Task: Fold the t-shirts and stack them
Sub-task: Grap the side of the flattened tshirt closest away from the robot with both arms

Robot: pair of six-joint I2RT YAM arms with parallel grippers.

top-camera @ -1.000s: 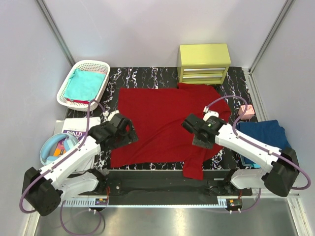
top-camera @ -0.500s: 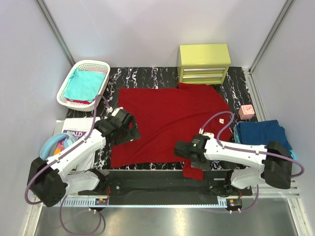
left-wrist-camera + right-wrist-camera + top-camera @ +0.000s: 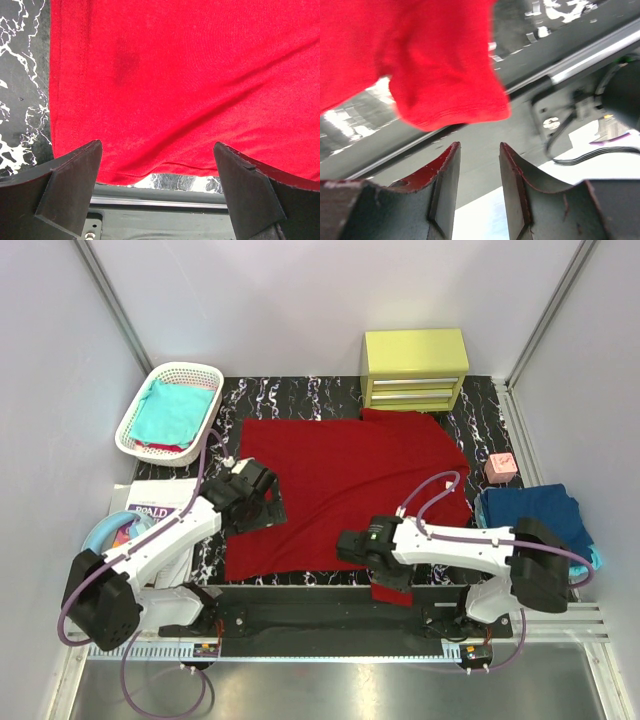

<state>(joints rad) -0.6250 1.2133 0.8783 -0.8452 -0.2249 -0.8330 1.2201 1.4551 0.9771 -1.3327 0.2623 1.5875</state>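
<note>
Since the dark red shirt (image 3: 345,475) lies spread flat mid-desk (image 3: 300,395), its long axis running left-right with what we take for the hem on the left arm's side, the next move turns on the near sleeve (image 3: 445,75). It droops over the desk's near edge, just ahead of the right gripper (image 3: 479,152), so the right arm is nearer. The right jaws show a narrow gap with nothing between them, clear of the cloth. The left gripper (image 3: 157,150) hovers over the shirt's left edge with its jaws wide apart and empty; cloth sits right below, but we cannot tell whether they touch. Our call is that the step in hand is to grab the sleeve and fold it inward, with folding barely begun. One risk is that the narrow gap snags bunched cloth. The teal shirt (image 3: 172,408) sits in the white basket (image 3: 131,423), and the navy shirt (image 3: 530,512) is far right.
</note>
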